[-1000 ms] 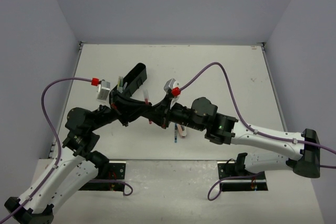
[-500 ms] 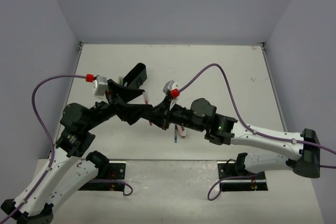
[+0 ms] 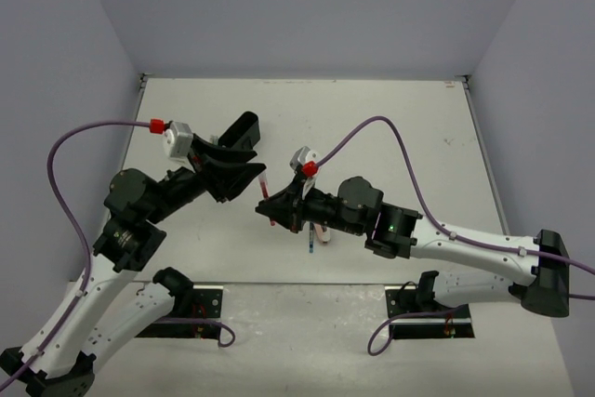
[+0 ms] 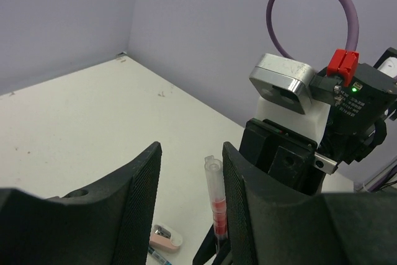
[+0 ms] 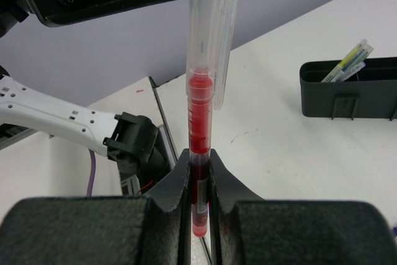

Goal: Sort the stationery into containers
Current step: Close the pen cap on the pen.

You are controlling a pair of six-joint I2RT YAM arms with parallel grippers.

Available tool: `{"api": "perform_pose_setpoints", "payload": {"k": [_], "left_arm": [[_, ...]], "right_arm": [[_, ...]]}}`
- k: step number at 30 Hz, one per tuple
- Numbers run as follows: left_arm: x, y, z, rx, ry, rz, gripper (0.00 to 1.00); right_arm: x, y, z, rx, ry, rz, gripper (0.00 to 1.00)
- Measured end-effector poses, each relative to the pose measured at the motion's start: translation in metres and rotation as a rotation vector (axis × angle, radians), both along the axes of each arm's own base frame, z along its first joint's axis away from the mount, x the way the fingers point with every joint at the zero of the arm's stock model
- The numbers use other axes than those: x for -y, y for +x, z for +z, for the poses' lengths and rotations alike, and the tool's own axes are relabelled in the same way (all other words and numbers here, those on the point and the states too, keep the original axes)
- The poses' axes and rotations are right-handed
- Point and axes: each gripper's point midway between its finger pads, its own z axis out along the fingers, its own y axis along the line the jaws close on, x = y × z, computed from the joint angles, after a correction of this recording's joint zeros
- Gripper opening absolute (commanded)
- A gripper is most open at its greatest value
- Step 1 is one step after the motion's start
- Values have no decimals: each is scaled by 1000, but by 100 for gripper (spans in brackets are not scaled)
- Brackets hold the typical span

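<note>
A red pen (image 5: 200,116) with a clear cap stands upright in my right gripper (image 5: 200,156), whose jaws are shut on its lower barrel. In the top view the red pen (image 3: 264,185) sticks up from the right gripper (image 3: 271,209) near the table's middle. My left gripper (image 4: 190,153) is open. The red pen's cap (image 4: 214,184) rises between its fingers, close to the right finger (image 4: 248,203), with a clear gap to the other. The black container (image 3: 244,129) lies behind the left gripper (image 3: 249,174). Yellow-green pens (image 5: 348,66) poke out of the container (image 5: 350,91).
A pinkish-white eraser-like block (image 4: 166,238) and a blue pen (image 4: 155,254) lie on the table below the grippers. The blue pen (image 3: 309,241) also shows under the right arm in the top view. Grey walls close in the table on three sides.
The left gripper opened and moved up slightly. The right gripper keeps the pen and has moved down slightly.
</note>
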Motion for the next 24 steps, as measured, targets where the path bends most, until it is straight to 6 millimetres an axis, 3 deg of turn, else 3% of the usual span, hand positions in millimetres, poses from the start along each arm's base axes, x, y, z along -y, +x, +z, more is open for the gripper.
{"api": "perform_pose_setpoints", "payload": {"k": [7,13,19,24], "left_arm": [[2,-3,-1,3,7,-23,43],[7,-9,-6,16,4,-68,27],[11,-12,-12,13,3,-102,1],[13,-14,-13,14,-2,-121,0]], "right_arm": [[1,0,-3,-3,-12,-1,0],[1,1,-5,-5,-19,-2,0],[3,3,-11,-8,-44,-17,0],[4,4,-13,-4,-56,-22,0]]}}
